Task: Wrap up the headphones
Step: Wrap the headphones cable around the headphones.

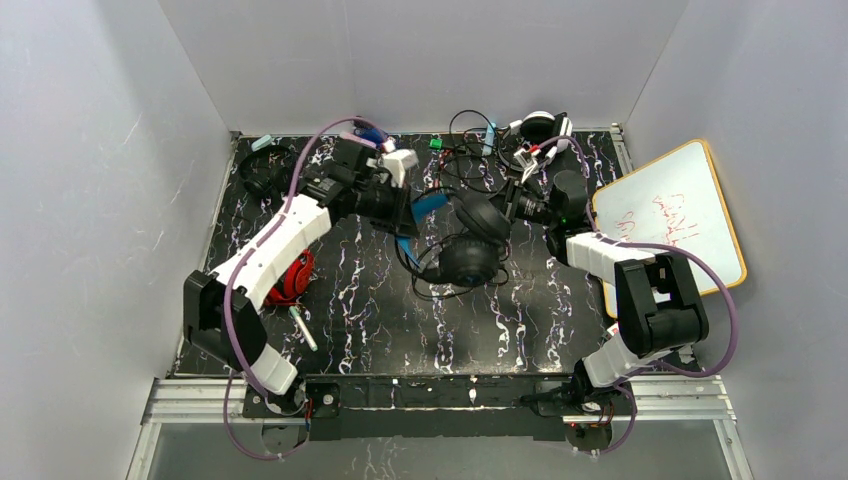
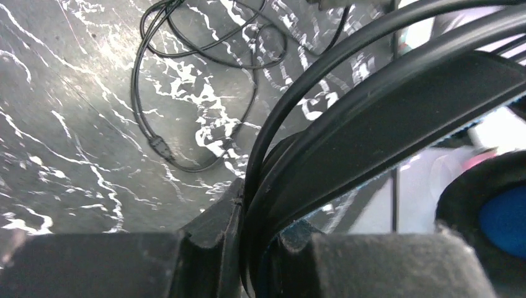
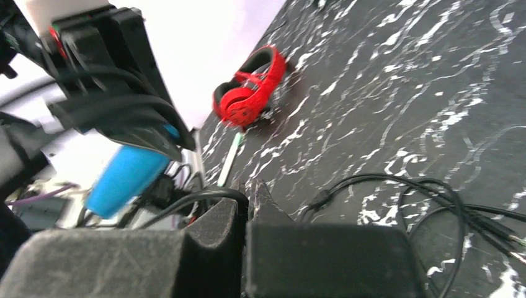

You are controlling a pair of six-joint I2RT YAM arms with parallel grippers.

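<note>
The headphones [image 1: 470,245], black with a blue band [image 1: 430,203], sit mid-frame in the top view. My left gripper [image 1: 408,203] is on the band, my right gripper [image 1: 512,207] is just right of them, and a red pair [image 1: 290,278] lies at lower left. In the left wrist view I see the jaws clamped narrow on the band. In the right wrist view the jaws are pressed together, with a thin cable [image 3: 205,197] running into their tips.

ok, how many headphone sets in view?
4: red pair near left; blue-banded black pair centre, in the left gripper; black pair back left; white-banded pair back right. Cable tangle may hide more.
</note>
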